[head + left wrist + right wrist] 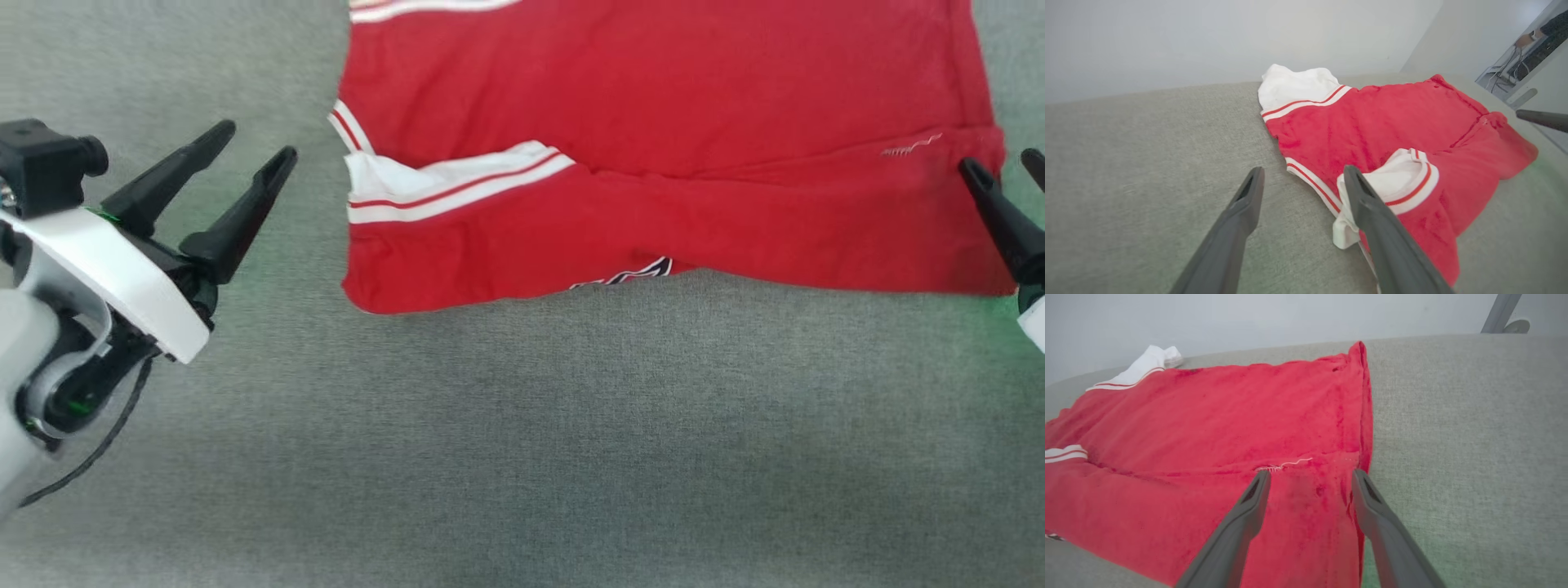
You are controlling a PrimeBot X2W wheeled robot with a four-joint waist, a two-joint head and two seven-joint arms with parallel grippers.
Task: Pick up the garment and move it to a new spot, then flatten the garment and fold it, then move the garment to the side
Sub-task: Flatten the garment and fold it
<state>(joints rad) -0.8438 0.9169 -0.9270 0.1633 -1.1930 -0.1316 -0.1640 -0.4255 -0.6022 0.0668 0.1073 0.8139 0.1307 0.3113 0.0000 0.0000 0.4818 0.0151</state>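
The garment (653, 122), a red jersey with white striped sleeves, lies spread on the grey surface, its near strip folded up over the body; a bit of black lettering peeks out at the fold's front edge. My left gripper (251, 139) hovers open to the left of the garment's left edge, apart from it. In the left wrist view the left gripper (1302, 173) frames bare surface and the striped trim of the garment (1380, 122). My right gripper (1006, 162) is open at the folded strip's right end. The right gripper (1309, 477) hangs over the garment (1229, 416).
The grey fabric-covered surface (522, 425) stretches wide in front of the garment. A pale wall (1208, 36) rises behind it. A metal pole (1498, 310) stands at the far right, and cables and equipment (1527, 49) sit beyond the surface's far corner.
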